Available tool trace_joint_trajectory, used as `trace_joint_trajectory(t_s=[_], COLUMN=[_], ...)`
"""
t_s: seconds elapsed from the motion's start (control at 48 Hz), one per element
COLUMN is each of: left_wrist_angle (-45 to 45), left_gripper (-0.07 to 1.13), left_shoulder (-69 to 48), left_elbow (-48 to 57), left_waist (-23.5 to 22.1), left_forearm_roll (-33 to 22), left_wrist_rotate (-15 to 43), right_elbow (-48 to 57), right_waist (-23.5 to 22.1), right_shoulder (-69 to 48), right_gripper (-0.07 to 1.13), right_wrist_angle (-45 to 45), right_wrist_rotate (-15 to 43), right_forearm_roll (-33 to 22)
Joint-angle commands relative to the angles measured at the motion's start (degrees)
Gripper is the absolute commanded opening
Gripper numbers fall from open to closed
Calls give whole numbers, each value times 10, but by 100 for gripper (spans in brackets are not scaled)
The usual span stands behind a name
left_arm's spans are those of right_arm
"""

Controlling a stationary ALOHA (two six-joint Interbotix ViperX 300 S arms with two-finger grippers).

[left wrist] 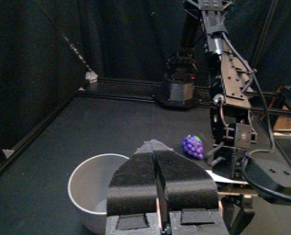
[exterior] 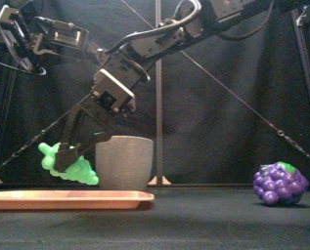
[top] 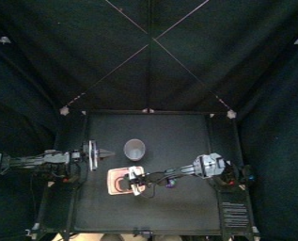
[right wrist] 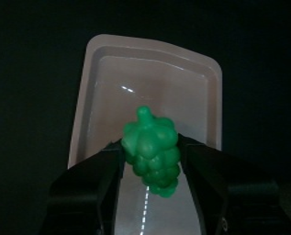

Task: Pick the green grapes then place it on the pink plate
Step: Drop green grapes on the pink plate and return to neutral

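Right fingers (right wrist: 93, 184) clamp green grapes (right wrist: 154, 154).

No legible text — none anywhere

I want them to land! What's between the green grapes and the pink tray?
Nothing: front view shows green grapes hanging over pink tray, gap bare.

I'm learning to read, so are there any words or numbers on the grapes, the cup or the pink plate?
There are no words, numbers or signs to read on any of them.
green grapes: plain, nothing written.
pink plate: plain, nothing written.
grey cup: only speckles, no label.
purple grapes: plain, nothing written.
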Motion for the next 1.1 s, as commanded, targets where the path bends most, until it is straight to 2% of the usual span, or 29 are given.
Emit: trace_joint_trajectory(t_s=[0.021,0.125,0.229,0.542,0.75,0.958,1.104], left_wrist_angle=[-1,-1,-1,0,0,0,0], left_gripper=[14,14,14,14,14,14,14], left_shoulder=[1,1,1,1,1,-2,-6], left_elbow=[-9,-9,-8,-8,-7,-6,-4], left_waist=[2,2,2,2,2,2,2], left_forearm_roll=[-1,-1,-1,-1,-2,-2,-1], left_wrist_rotate=[0,0,0,-1,0,0,1], right_elbow=[-17,-18,-20,-19,28,120,199], right_waist=[-3,-4,-4,6,13,11,3], right_shoulder=[-15,-11,-11,-69,-140,-211,-280], right_gripper=[80,91,97,97,97,97,97], right_wrist_angle=[10,18,19,22,4,-59,-133], right_wrist_rotate=[1,2,2,8,9,11,13], right_forearm_roll=[7,17,17,-18,-32,-25,2])
